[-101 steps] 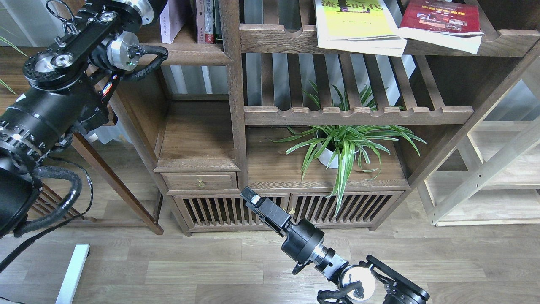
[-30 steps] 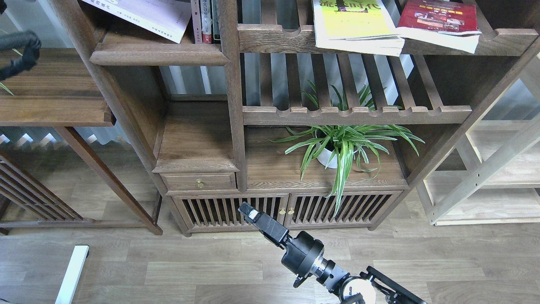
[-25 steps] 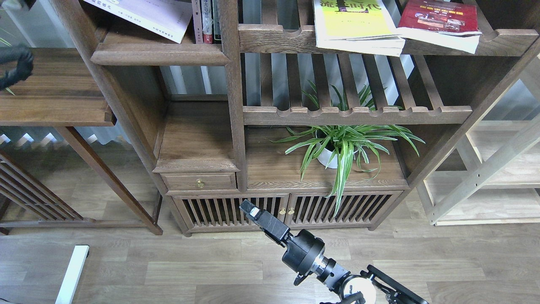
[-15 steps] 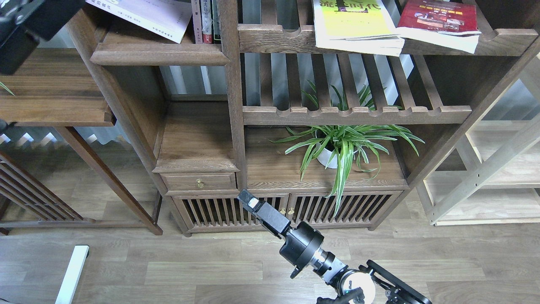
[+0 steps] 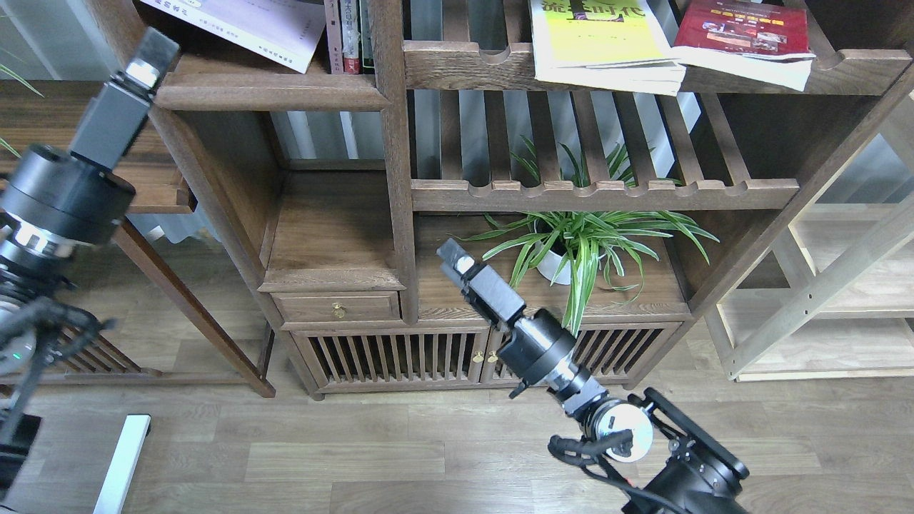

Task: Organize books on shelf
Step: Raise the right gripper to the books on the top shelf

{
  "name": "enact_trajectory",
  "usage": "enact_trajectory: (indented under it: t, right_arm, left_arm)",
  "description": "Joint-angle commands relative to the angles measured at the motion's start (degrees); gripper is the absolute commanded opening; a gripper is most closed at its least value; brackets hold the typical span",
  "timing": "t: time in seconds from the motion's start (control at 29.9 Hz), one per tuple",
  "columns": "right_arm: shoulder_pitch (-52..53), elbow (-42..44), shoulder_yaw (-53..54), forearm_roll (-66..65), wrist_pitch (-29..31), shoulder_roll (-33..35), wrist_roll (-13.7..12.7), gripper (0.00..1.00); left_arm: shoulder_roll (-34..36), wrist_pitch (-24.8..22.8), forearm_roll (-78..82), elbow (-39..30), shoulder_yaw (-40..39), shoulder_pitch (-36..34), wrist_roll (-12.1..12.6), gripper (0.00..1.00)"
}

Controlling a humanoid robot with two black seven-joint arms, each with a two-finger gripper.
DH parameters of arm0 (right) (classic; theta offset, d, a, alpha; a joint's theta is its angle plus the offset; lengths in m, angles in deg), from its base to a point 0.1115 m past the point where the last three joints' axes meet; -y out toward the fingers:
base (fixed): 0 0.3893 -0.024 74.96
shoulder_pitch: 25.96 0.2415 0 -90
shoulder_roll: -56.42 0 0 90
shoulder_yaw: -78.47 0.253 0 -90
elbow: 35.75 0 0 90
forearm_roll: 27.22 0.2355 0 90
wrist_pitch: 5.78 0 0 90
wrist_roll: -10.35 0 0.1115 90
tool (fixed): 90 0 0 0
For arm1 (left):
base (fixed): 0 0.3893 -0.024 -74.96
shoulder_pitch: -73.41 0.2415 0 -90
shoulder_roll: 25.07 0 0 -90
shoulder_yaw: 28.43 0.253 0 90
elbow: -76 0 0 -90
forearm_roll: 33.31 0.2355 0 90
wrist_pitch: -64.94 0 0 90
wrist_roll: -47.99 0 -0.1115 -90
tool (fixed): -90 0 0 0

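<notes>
Three loose books showing: lavender book [image 5: 246,25] lying tilted on solid shelf [image 5: 268,89], just right of left claw [image 5: 156,50]; yellow book [image 5: 603,43] and red book [image 5: 746,36] lying flat on slatted rack [image 5: 464,68], far above right claw [image 5: 451,255]. Both claws holding nothing; finger spacing indiscernible. One plant [image 5: 578,246] sitting right of right claw.

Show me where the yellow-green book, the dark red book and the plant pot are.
yellow-green book [image 5: 603,43]: head view, middle of its cover.
dark red book [image 5: 746,30]: head view, middle of its cover.
plant pot [image 5: 553,268]: head view, white side below the leaves.
</notes>
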Motion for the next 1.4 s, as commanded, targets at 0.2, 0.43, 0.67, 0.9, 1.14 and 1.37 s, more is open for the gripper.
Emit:
enact_trajectory:
  t: [0.2,0.43,0.67,0.9,1.14,1.37]
  right_arm:
    - [9.6,-0.5,5.5,3.8,-13.2,0.0,0.1,0.91]
    - [12.8,-0.5,10.3,7.1,-18.0,0.0,0.1,0.9]
    - [13.0,-0.5,15.0,8.5,-19.6,0.0,0.1,0.87]
    - [13.8,-1.1,16.0,10.0,-19.5,0.0,0.2,0.84]
    - [13.8,-1.7,18.2,10.1,-21.1,0.0,0.5,0.8]
    - [14.2,-1.8,21.3,10.2,-27.4,0.0,0.5,0.8]
  left_arm:
    - [-2.4,0.0,0.0,-0.4,3.8,6.7,0.1,0.99]
    - [-2.4,0.0,0.0,-0.3,4.5,7.5,0.8,0.99]
    - [-2.4,0.0,0.4,-0.4,6.9,8.2,0.9,0.99]
    - [-2.3,0.0,0.5,-0.5,6.9,8.1,0.9,0.99]
    - [-2.1,0.0,0.5,-0.4,6.8,8.1,0.9,0.99]
    - [-2.3,0.0,0.5,-0.4,6.9,8.1,1.0,0.99]
